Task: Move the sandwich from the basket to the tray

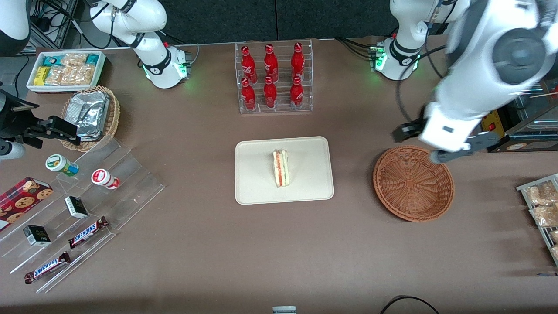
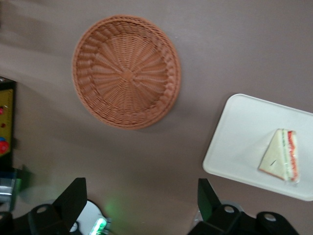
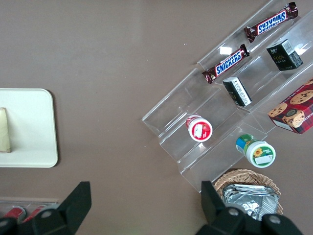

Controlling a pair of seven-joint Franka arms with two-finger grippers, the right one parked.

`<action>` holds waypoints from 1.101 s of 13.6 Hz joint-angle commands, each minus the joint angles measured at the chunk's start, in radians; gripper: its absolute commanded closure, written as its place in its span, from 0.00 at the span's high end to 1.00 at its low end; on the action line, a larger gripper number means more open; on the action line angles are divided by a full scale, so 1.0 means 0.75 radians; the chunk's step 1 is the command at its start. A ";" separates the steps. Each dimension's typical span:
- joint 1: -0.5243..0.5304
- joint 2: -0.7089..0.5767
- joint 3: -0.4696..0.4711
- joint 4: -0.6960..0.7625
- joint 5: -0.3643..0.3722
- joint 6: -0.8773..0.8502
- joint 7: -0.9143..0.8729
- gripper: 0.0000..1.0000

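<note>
The hand (image 1: pixel 453 146) hangs at the right of the front frame, above the upper rim of the basket (image 1: pixel 413 183), its two fingers spread wide and carrying nothing. The basket below it holds nothing. The sandwich (image 1: pixel 281 168) lies on its side near the middle of the tray (image 1: pixel 261 187) at frame centre, well apart from the basket on the counter (image 1: pixel 196 244). By that lie, the transfer looks still to be done, the hand free because its load is not yet picked up.
</note>
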 commanded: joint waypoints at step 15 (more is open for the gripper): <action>0.102 -0.258 0.200 -0.177 -0.012 -0.099 0.709 1.00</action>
